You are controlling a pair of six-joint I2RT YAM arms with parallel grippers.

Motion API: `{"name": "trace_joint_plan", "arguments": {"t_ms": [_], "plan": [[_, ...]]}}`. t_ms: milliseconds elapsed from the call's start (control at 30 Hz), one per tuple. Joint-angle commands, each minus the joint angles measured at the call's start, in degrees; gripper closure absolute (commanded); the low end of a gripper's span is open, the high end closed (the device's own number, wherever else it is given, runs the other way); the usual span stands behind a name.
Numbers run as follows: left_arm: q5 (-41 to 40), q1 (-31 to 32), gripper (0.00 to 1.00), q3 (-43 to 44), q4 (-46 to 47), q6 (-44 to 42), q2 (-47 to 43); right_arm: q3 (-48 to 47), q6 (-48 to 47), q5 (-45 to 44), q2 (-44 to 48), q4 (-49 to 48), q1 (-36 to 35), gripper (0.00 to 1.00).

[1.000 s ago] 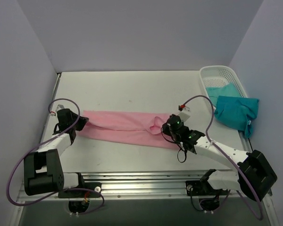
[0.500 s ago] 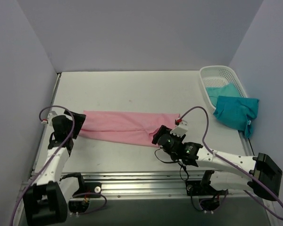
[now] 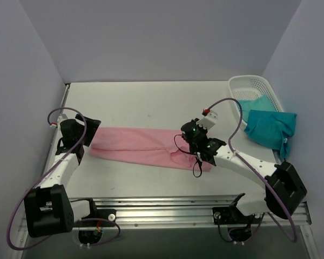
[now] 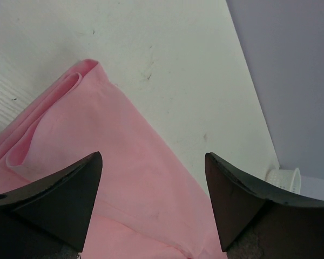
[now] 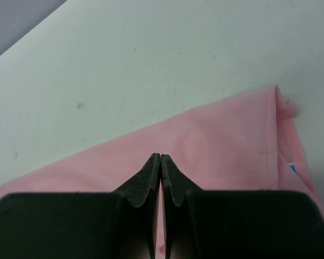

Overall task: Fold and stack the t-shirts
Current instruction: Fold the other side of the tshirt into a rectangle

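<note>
Stretching across the worktop's point(image 3: 151, 102) middle as a long strip, the pink t-shirt point(image 3: 140, 145) lies under both grippers. Above its left end the left gripper point(image 4: 152, 156) spreads its fingers wide, holding nothing. Above its right end the right gripper point(image 5: 161, 157) has its fingers pressed together.

White table point(image 3: 151, 102) bearing a pink t-shirt point(image 3: 140, 145), a basket point(image 3: 254, 86) and a teal t-shirt point(image 3: 270, 127).
The pink t-shirt lies flat in a long narrow band across the table's near half. To its right and further back, the white lattice basket stands at the table's right edge. The crumpled teal t-shirt lies right of the pink t-shirt, against the basket's near rim. Small dark marks point(image 3: 147, 115) dot the bare surface just behind the pink t-shirt.
</note>
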State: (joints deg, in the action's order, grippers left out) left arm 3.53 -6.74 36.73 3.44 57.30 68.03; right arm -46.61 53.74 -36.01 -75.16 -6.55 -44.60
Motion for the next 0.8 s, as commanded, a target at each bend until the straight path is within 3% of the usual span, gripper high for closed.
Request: {"name": "trace_joint_plan", "arguments": {"t_ms": [0,233,633,767], "plan": [[1.83,0.59,0.15,0.98,6.48,-1.84,1.58,-4.09,-5.39,4.71,-6.22,-5.75,3.98,1.0],[0.34,0.5,0.15,0.62,7.46,-3.51,2.72,-6.39,-4.78,9.37,-14.93,-9.53,4.79,1.0],[0.69,0.41,0.16,-0.61,11.06,-3.6,5.09,9.59,2.68,10.79,-18.98,-15.86,-2.5,1.0],[0.95,0.41,0.17,-0.43,11.15,-3.51,5.71,11.1,4.8,9.65,-18.71,-14.9,-6.45,1.0]]}}
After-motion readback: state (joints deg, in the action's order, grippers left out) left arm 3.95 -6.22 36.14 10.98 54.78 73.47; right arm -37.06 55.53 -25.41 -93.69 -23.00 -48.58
